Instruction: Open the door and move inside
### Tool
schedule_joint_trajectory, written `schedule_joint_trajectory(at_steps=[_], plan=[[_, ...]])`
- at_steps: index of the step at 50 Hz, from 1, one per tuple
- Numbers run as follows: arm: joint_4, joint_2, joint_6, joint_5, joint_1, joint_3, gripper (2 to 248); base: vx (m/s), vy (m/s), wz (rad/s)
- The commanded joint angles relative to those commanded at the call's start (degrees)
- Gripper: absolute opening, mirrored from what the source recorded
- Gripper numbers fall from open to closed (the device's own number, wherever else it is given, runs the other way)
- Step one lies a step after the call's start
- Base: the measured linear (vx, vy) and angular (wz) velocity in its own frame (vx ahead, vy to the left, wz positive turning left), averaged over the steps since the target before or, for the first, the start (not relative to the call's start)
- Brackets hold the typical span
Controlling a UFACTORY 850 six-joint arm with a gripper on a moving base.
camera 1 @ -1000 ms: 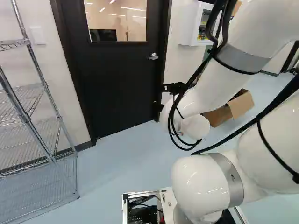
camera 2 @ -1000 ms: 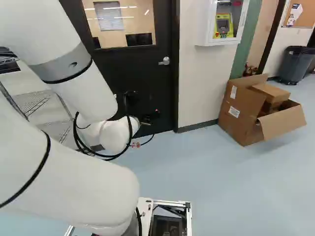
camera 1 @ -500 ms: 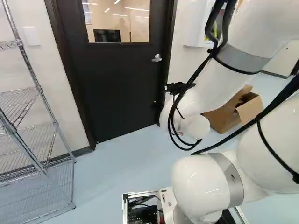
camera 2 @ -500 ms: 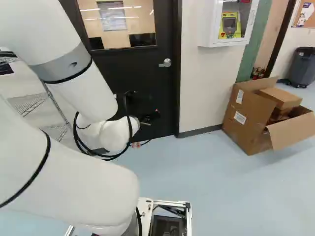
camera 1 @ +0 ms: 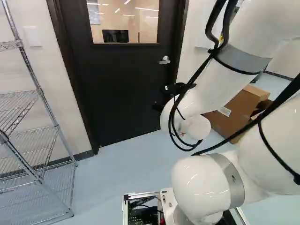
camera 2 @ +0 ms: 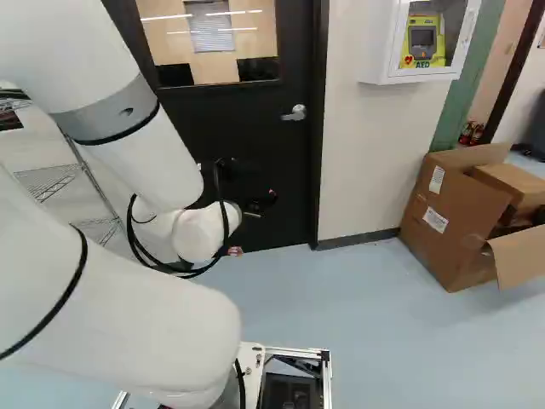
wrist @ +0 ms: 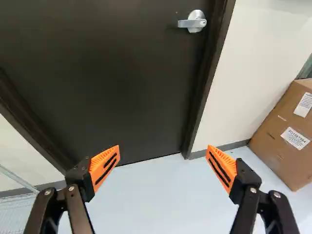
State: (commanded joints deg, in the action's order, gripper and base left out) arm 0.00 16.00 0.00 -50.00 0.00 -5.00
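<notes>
Standing shut in its dark frame, the black door is facing the robot; its silver handle is sitting nr the edge on the cardboard box's side, w/ the lever pointing in toward the door's middle & lying approx. level. The white arm is reaching fwd, & its gripper is hanging in front of the door, lower than the handle. In the wrist view the gripper is gaping wide, its 2 fingers standing well apart, orange pads angling toward each other, holding 0 things. The handle is showing well ahead of & beyond the fingers, apart from both.

The door's window is giving a view of a rm. w/ a dark screen. Beside the frame, a white wall box is hanging on the wall, holding 1 yellow device behind its clear front. Below & to the rt. of it in the rt. base view, a big cardboard box is standing on the floor, flaps spreading open, w/ 1 smaller box sitting in its top. On the door's other side, a wire shelf unit is standing nr the wall.
</notes>
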Motion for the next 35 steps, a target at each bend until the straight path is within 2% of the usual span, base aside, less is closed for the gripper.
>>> schedule_joint_trajectory(at_steps=[17,35], plan=[[0.0,0.0,0.0,0.0,0.0,0.0,247,0.179,-0.024,0.122],[0.0,0.0,0.0,0.0,0.0,0.0,247,0.182,-0.041,0.002]])
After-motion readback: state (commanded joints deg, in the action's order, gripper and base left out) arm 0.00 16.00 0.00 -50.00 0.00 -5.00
